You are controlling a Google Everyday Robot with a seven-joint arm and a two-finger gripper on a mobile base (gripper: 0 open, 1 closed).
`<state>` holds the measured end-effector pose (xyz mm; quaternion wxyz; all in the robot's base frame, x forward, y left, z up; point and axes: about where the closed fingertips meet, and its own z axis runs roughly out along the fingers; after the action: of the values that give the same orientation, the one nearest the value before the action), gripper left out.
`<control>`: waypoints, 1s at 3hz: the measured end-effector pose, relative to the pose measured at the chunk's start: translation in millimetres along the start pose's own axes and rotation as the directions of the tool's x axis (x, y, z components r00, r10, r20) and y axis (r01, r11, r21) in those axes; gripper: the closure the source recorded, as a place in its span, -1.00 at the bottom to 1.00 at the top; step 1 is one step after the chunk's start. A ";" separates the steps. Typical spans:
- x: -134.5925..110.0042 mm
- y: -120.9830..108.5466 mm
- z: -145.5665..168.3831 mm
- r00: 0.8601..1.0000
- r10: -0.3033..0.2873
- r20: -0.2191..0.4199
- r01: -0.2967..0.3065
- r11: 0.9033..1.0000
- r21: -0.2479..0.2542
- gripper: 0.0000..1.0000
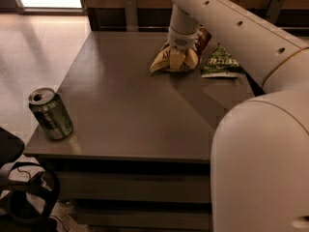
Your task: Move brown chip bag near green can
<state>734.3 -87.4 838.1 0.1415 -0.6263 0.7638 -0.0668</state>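
Observation:
The brown chip bag (161, 61), dark brown and cream-yellow, lies at the far middle of the grey table (125, 105). My gripper (180, 61) reaches straight down onto it, fingers closed around the bag's middle, with the bag resting on the table. The green can (50, 114), with a silver top, stands upright at the table's front left corner, far from the bag and the gripper. My white arm fills the right side of the view.
A smaller green chip bag (219, 63) lies just right of the brown bag. A wooden wall with dark posts runs behind the table. Black equipment with cables (24, 197) sits on the floor at the front left.

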 end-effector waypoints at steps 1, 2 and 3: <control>-1.9 -7.0 -52.7 0.999 -0.042 -0.021 0.043 0.995 0.089 1.00; -3.4 -8.3 -97.1 0.997 -0.070 -0.035 0.075 0.983 0.168 1.00; -2.2 -3.5 -136.7 0.994 -0.106 -0.007 0.105 0.967 0.233 1.00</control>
<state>697.0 -96.2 969.4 0.2123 -0.6453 0.7158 -0.1619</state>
